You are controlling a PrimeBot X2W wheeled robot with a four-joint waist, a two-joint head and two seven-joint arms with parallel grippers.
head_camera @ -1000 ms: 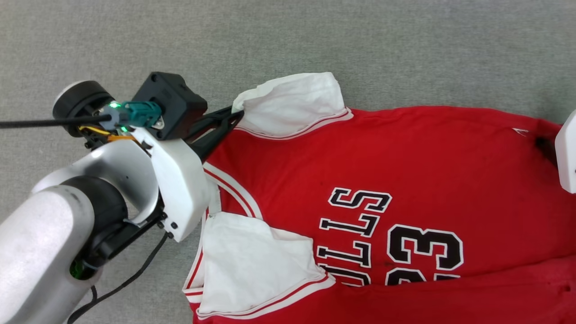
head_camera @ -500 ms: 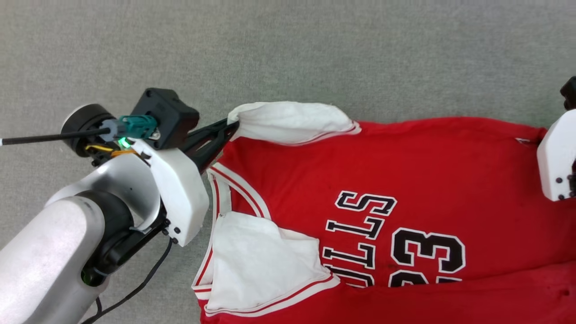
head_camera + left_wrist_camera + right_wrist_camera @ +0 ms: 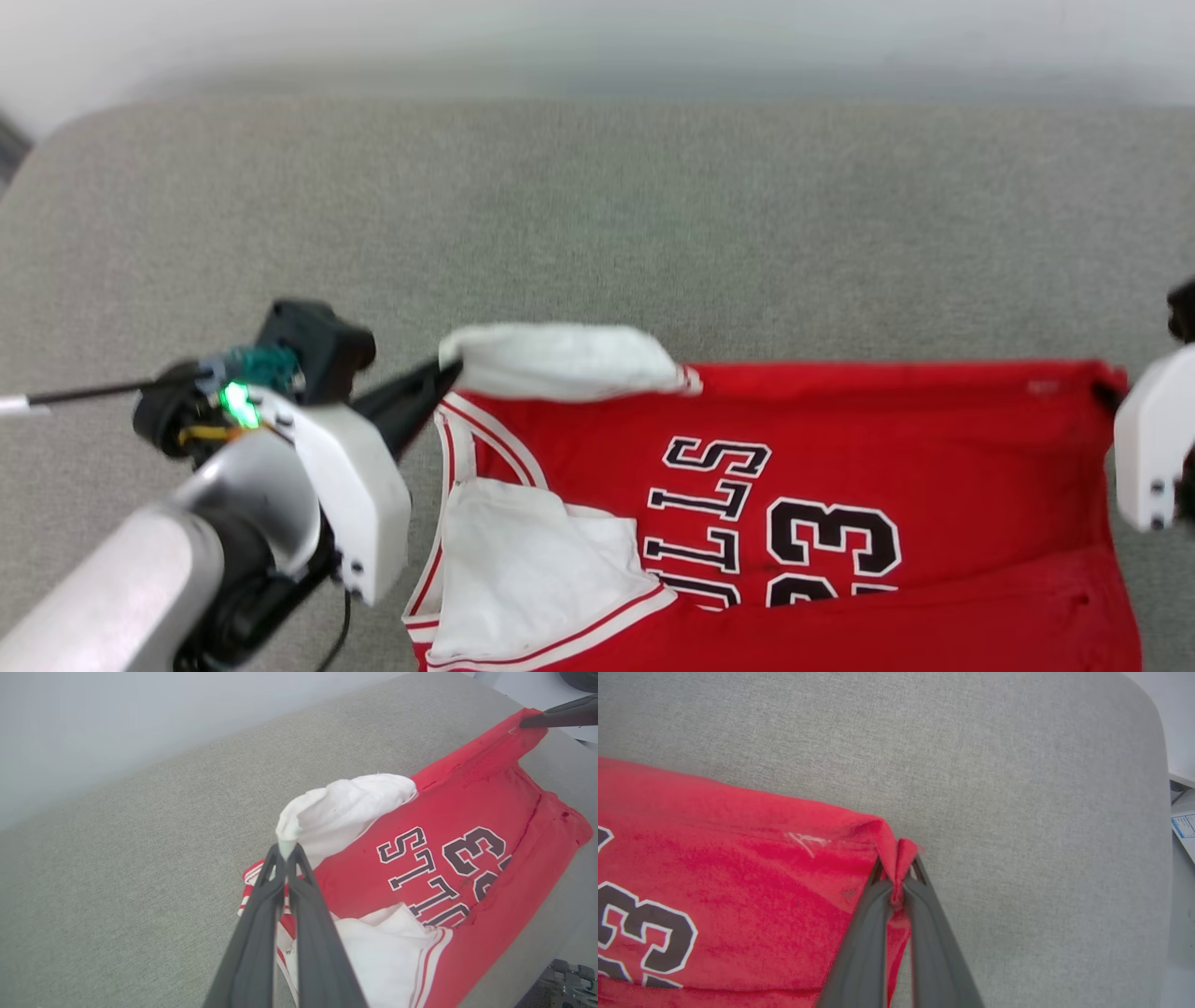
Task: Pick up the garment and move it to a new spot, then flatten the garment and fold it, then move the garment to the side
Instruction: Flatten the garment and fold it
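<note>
My left pincer [image 3: 285, 851] was shut tight on the tip of one white sleeve [image 3: 345, 807]. The cloth was pinched between both fingers and pulled up into a puff. My right pincer [image 3: 897, 867] was closed too, with a bunched red corner of the hem squeezed in its jaws and a bit of cloth poking past the tips. That made two pincers and two grips, both on the one garment [image 3: 840, 420].

The garment sat on the grey table [image 3: 597, 215], front up, on the side near me. Its collar pointed to my left and its hem to my right. The far long edge ran between my two grips.

Sleeves counted: two. The second sleeve [image 3: 532, 569] lay flat, turned in over the chest beside the collar, with red-and-white striped trim along its edge.

Print counted: one line of black white-outlined lettering [image 3: 709, 509] and one number, 23 [image 3: 831, 546]. The near red edge was folded over them, so only "LLS" read clearly and part of the first digit was hidden.
</note>
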